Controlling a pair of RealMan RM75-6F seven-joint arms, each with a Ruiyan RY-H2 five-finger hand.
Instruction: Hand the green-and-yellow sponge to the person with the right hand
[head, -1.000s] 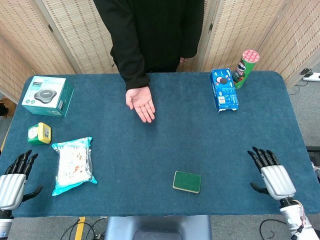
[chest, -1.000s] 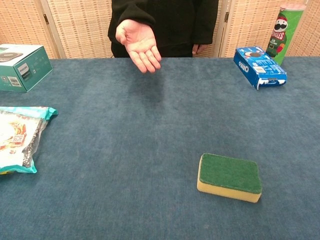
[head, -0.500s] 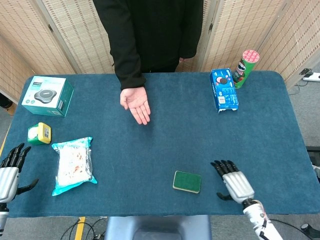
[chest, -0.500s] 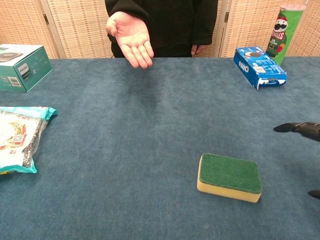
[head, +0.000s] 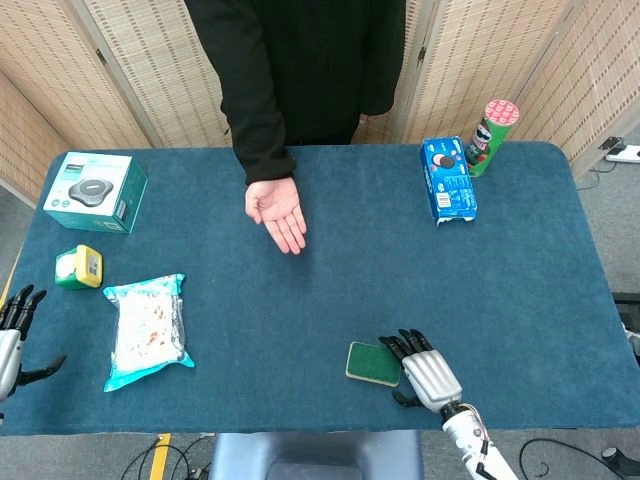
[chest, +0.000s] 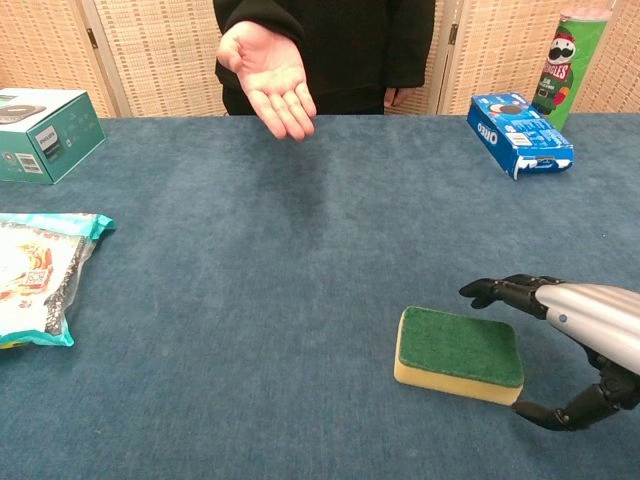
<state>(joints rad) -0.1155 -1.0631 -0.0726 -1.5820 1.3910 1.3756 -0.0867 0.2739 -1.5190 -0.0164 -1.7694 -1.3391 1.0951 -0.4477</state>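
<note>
The green-and-yellow sponge (head: 374, 363) (chest: 459, 354) lies flat near the table's front edge, green side up. My right hand (head: 424, 369) (chest: 580, 336) is open just to the right of it, fingers reaching over its far right corner and thumb low beside its near corner; no grip shows. The person's open palm (head: 278, 211) (chest: 267, 74) is held out over the far middle of the table. My left hand (head: 12, 333) shows open at the table's front left edge in the head view only.
A snack bag (head: 148, 330) and a small yellow-green item (head: 79, 267) lie at the left. A teal box (head: 95, 192) stands far left. A blue Oreo box (head: 448, 179) and a Pringles can (head: 491, 136) stand at the far right.
My right hand has swept left from the table's right side to the sponge's right edge. My left hand has drawn back toward the left edge. The person's palm shifted slightly.
</note>
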